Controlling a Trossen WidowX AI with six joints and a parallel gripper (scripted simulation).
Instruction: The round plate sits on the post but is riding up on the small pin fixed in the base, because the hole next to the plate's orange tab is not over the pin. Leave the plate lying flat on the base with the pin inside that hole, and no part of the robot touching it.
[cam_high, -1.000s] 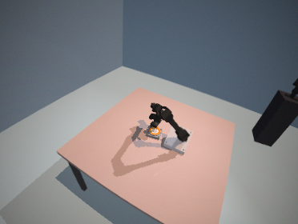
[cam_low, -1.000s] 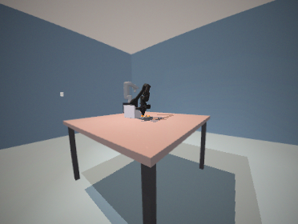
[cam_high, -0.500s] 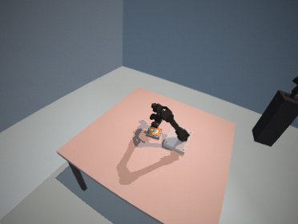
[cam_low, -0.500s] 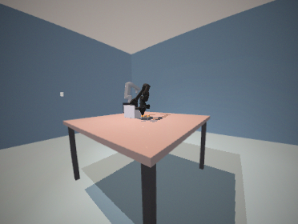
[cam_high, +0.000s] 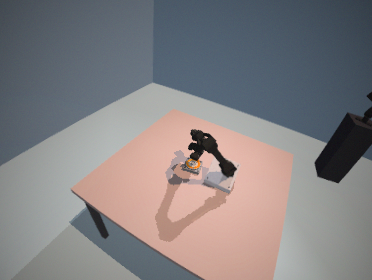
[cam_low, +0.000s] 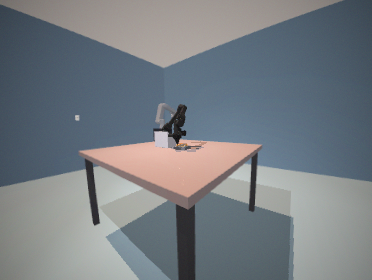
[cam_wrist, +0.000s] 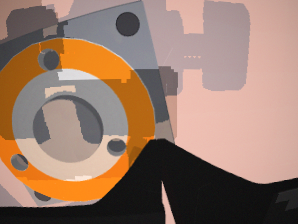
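The hand (cam_wrist: 162, 189) has its fingers together with nothing between them, and is positioned low over the round plate (cam_wrist: 73, 119), at the plate's lower right edge in the wrist view. The plate sits on the grey base (cam_wrist: 136, 43), near the middle of the pink tabletop (cam_high: 240, 225), with its central opening around the post (cam_wrist: 69, 123). Several small holes show in the orange ring; the orange tab and the pin cannot be told apart from the ring at this resolution. The step in hand appears to be turning the plate about the post with the closed fingertips used as a pusher. To do it well, keep contact on the rim only, and push tangentially so the plate rotates rather than tips or lifts off the post. Apply light downward load: too much is likely to jam the plate against the pin. Advance slowly near alignment, so the hole can drop over the pin. Once the plate lies flat, retract the hand straight up to avoid dragging it.
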